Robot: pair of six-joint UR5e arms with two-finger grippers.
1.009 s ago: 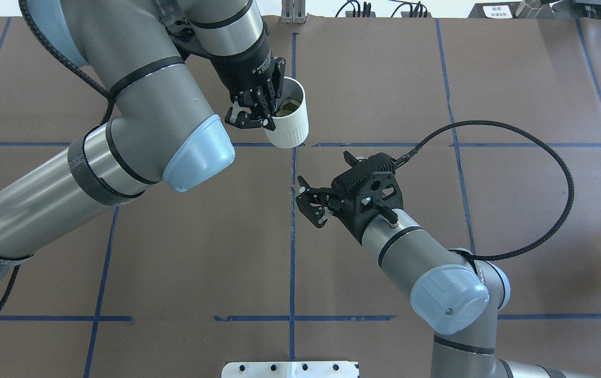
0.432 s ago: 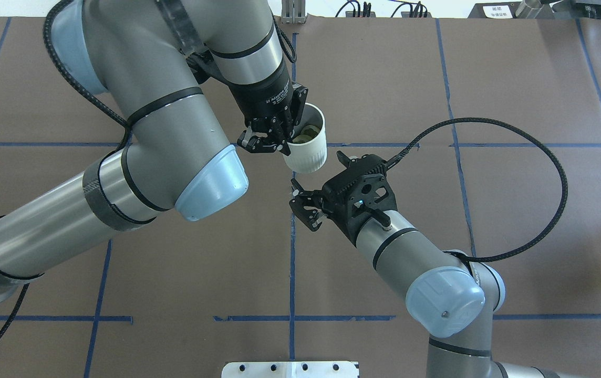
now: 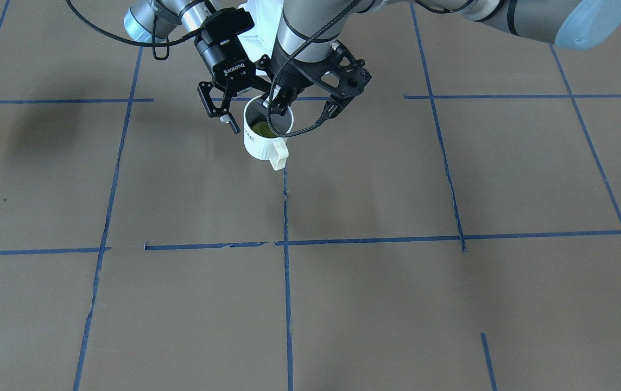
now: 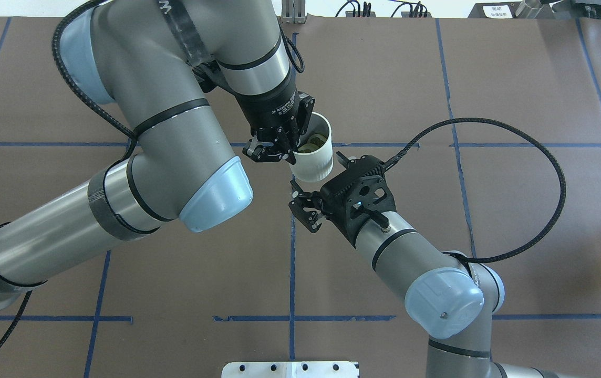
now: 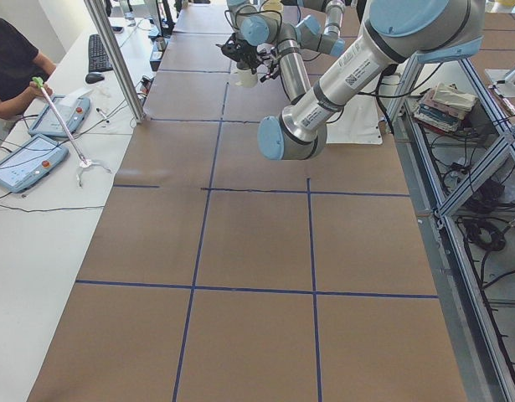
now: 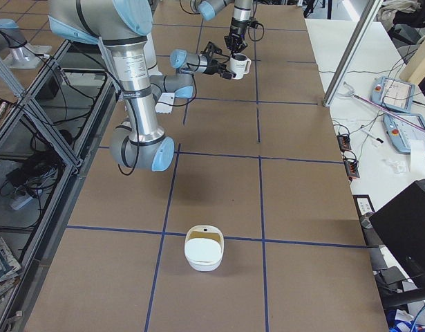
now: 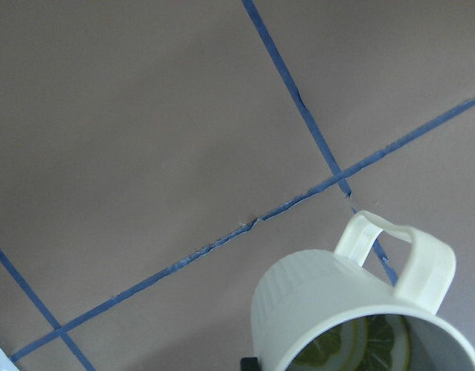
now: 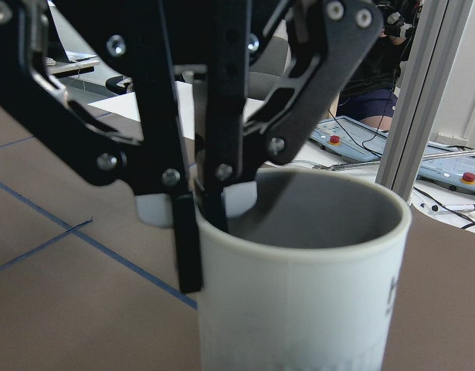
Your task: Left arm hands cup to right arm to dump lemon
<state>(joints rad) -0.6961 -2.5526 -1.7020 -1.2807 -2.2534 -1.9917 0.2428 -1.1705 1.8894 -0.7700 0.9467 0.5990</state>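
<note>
Two arms meet over the middle of the bench (image 4: 489,210), w/ the cup (image 4: 312,164) between them. We see the left gripper (image 4: 286,149) clamped on the cup's rim from above, one finger inside the wall & one outside. The right wrist view shows that pinch clearly. The cup hangs about upright, off the bench as far as we can tell. The lemon (image 4: 313,143) lies in the bottom of it; in the left wrist view it looks like slices, not a whole fruit. The right gripper (image 4: 303,207) has its jaws spread wide & holds nothing. It sits just beside the cup on the robot's side, aimed at the wall but not touching it. The handle (image 3: 279,153) points away from the robot, i.e. on the far side from the right gripper. We judge the cup stiff, ceramic-like and fairly light w/ so little inside, but prob. slick and breakable if dropped; the ribbing may give some bite. Best hold for the right jaws, imo, is on the rim opposite the left fingers, or across the body if the span allows, so the left can let go w/o a clash. A rim pinch risks the cup swinging when tipped. A white tub (image 6: 203,254) sits well apart toward the bench's end.
</note>
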